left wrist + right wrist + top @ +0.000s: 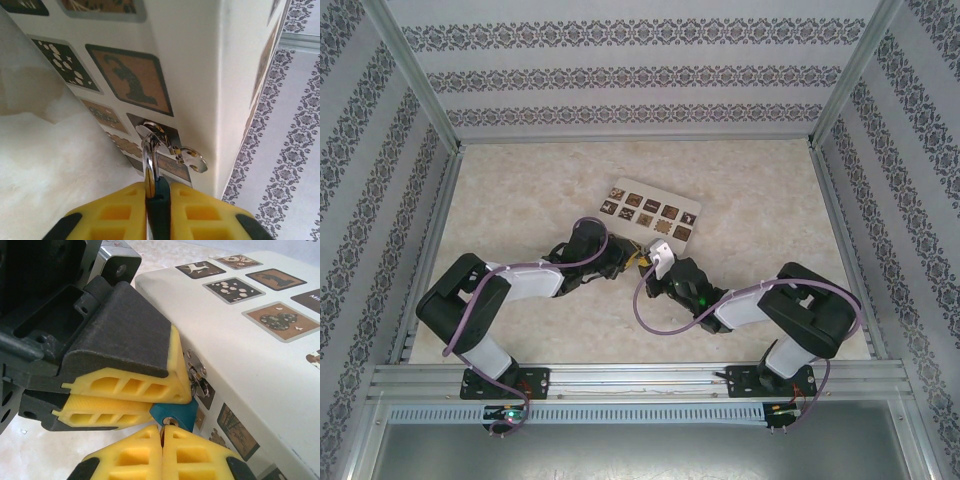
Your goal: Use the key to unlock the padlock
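Note:
The blue padlock [176, 412] hangs at the front face of the beige box [240, 340], and its silver shackle [147, 150] passes through the box's metal hasp [192, 157]. My left gripper [159, 189] is shut on the padlock's body [160, 200], one yellow finger on each side. In the right wrist view those left fingers [130, 382] press the padlock from the upper left. My right gripper [162, 430] is shut on the key [168, 421]. Only a silvery bit of the key shows, at the keyhole in the padlock's underside. In the top view both grippers [630, 257] [648, 262] meet at the box's near edge.
The beige box [653, 211], with dark patterned squares, lies mid-table just beyond the grippers. Patterned walls and metal frame rails [420, 90] enclose the marbled tabletop [520, 190] on three sides. The two arms angle inwards from their bases at the near edge.

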Robot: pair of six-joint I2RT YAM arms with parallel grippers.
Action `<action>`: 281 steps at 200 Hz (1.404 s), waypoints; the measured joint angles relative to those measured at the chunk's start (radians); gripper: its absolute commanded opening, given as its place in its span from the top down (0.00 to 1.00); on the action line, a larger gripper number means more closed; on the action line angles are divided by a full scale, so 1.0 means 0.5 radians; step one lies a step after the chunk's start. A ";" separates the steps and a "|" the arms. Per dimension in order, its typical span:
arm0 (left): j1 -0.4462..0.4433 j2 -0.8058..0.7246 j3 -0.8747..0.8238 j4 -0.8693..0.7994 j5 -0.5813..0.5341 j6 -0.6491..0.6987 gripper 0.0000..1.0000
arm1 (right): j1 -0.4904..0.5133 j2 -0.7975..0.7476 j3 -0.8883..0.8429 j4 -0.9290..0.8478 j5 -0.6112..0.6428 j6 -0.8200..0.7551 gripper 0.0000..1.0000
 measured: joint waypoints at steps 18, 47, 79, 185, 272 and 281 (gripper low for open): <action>-0.001 0.000 0.000 0.001 0.002 0.011 0.70 | -0.004 0.015 -0.013 0.041 0.008 0.024 1.00; 0.001 -0.011 -0.014 0.008 0.002 0.043 0.64 | -0.018 0.021 -0.053 0.087 0.014 0.053 1.00; 0.021 -0.140 -0.060 -0.053 -0.039 0.116 0.60 | -0.031 0.008 -0.143 0.141 0.014 0.106 1.00; 0.084 -0.905 0.083 -0.683 -0.553 0.863 0.47 | -0.221 -0.319 -0.347 0.125 -0.069 0.716 1.00; 0.085 -1.025 0.084 -0.843 -0.800 1.117 0.44 | -0.503 -0.527 -0.397 -0.063 -0.279 1.302 1.00; 0.085 -1.025 0.084 -0.843 -0.808 1.124 0.44 | -0.514 -0.537 -0.406 -0.077 -0.288 1.341 1.00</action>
